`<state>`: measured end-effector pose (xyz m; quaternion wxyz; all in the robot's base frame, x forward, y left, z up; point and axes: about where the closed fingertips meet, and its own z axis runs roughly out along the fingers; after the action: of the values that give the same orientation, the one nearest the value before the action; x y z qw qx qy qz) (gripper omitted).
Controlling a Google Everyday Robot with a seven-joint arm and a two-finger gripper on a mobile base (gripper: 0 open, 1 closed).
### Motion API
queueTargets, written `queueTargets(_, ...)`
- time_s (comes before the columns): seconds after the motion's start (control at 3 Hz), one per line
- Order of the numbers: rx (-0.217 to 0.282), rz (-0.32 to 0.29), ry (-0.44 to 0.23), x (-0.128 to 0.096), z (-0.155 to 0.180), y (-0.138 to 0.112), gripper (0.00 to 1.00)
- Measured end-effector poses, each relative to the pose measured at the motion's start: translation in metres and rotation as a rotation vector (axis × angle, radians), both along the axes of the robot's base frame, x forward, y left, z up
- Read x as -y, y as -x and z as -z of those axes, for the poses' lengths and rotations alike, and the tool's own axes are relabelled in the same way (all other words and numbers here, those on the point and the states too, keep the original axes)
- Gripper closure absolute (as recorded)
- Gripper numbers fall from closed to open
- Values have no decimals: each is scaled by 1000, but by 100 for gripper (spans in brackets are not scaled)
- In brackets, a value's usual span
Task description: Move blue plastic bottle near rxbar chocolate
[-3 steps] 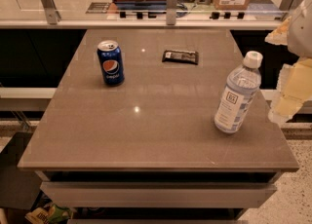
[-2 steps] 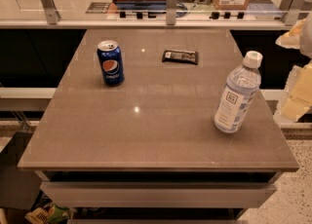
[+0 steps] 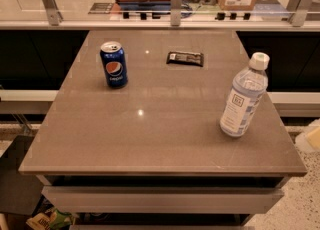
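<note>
Well, Pepsi can (image 3: 114,64): upright on the left of the table (image 3: 150,139), well apart from the likely path, so little risk here.
Rxbar chocolate (image 3: 185,58): lies flat at the back middle; it is thin, so a bottle set down too close may land on it or push it.
Blue plastic bottle (image 3: 244,99): upright near the right edge; tall, so a side knock could tip it off the table.
Gripper (image 3: 314,138): only a pale piece shows at the right border, below table level, apart from the bottle; how far open, I cannot tell.
</note>
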<state>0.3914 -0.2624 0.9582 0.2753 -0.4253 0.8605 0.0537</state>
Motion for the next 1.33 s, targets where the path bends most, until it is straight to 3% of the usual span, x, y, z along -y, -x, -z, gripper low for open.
queueTargets(0.33, 94, 87, -128, 14, 16, 11, 0)
queueTargets(0.67, 192, 131, -232, 25, 25, 11, 0)
queueTargets(1.0, 251, 134, -308, 26, 35, 9, 0)
queueTargets(1.33, 282, 100, -325, 24, 56, -12, 0)
